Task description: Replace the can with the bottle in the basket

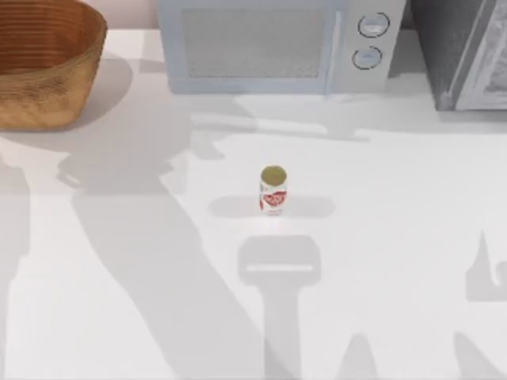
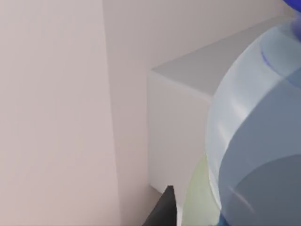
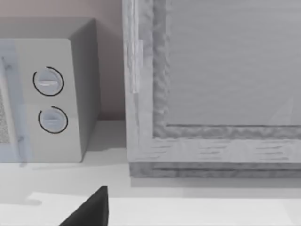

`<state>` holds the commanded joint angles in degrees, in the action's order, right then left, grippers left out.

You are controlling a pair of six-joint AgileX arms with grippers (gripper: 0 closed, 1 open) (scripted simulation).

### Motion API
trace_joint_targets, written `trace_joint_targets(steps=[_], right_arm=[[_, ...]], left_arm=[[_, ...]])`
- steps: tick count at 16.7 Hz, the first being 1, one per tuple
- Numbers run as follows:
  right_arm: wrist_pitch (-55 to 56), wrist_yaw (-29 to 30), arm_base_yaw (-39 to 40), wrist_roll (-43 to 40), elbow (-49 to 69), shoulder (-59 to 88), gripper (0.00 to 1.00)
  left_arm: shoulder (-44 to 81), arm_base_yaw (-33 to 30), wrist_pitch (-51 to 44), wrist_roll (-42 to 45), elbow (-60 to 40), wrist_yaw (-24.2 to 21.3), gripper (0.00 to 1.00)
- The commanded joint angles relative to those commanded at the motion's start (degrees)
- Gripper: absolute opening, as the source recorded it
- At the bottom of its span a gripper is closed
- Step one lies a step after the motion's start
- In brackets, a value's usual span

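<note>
Left fingers [image 2: 162, 209] hold the bottle [image 2: 256, 136], clear smooth plastic bulging close in the left wrist view; right fingers [image 3: 89, 209] show one dark tip, cannot tell if spread or closed. Can [image 1: 272, 190], small white cylinder with red print and dull gold top, stands upright mid-surface [image 1: 396, 237], well apart from the woven wicker basket [image 1: 47, 87] at top view's far left. Risk: slick round bottle may slip or tip over once dropped into the basket.
</note>
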<state>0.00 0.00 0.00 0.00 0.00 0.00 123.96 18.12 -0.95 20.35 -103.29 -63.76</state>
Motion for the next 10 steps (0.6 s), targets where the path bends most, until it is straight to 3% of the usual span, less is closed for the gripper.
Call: trace_joint_targets(steps=[6, 10], right_arm=[[0.0, 0.0, 0.0, 0.0, 0.0, 0.0, 1.0], [0.0, 0.0, 0.0, 0.0, 0.0, 0.0, 1.0]], left_arm=[[0.0, 0.0, 0.0, 0.0, 0.0, 0.0, 0.98], [0.0, 0.0, 0.0, 0.0, 0.0, 0.0, 1.0]])
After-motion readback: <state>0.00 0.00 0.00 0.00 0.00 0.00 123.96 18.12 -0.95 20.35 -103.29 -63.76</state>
